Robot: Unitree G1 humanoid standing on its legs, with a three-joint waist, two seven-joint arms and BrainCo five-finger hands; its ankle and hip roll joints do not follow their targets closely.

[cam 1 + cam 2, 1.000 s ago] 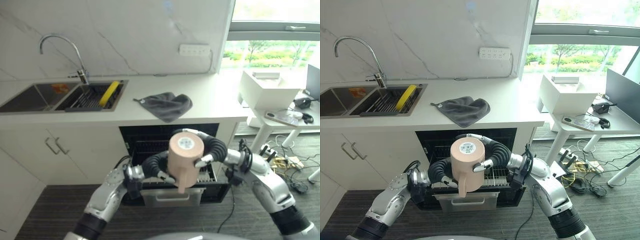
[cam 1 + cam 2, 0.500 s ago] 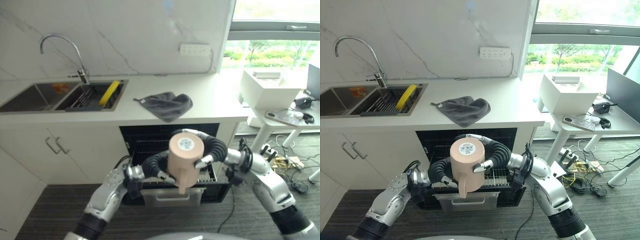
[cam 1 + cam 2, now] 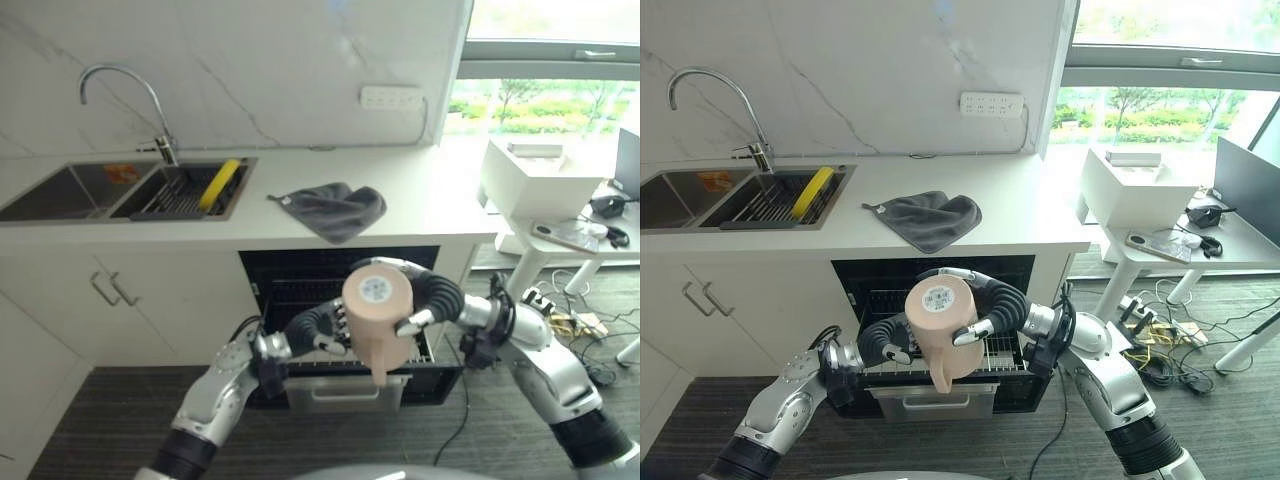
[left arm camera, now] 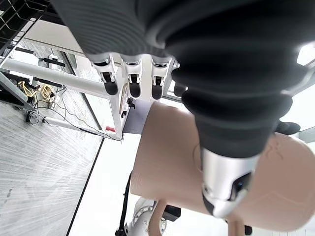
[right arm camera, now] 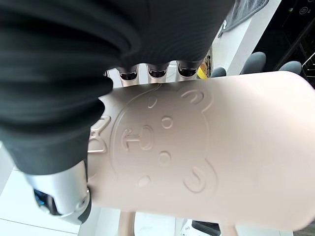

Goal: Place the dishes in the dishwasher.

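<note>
A beige mug [image 3: 377, 306] hangs in front of the open dishwasher [image 3: 292, 276], its base turned up toward me and its handle pointing down. My right hand [image 3: 428, 298] is shut on it, fingers over the far side and thumb on the near side; the right wrist view shows the mug's embossed wall [image 5: 197, 147] against the fingers [image 5: 157, 73]. My left hand [image 3: 316, 327] sits just left of the mug, fingers relaxed and open. In the left wrist view the mug [image 4: 167, 167] lies past its thumb [image 4: 226, 189]. The dishwasher's wire rack [image 3: 872, 368] is pulled out below both hands.
On the counter lie a grey cloth [image 3: 335, 208] and a sink [image 3: 60, 195] with a yellow plate [image 3: 220, 185] in its rack, beside a tap [image 3: 120, 85]. A white table [image 3: 560, 235] with a box stands at the right, with cables [image 3: 585, 325] on the floor.
The right hand has kept the mug in nearly the same place. The left hand has come off the mug and opened to its left.
</note>
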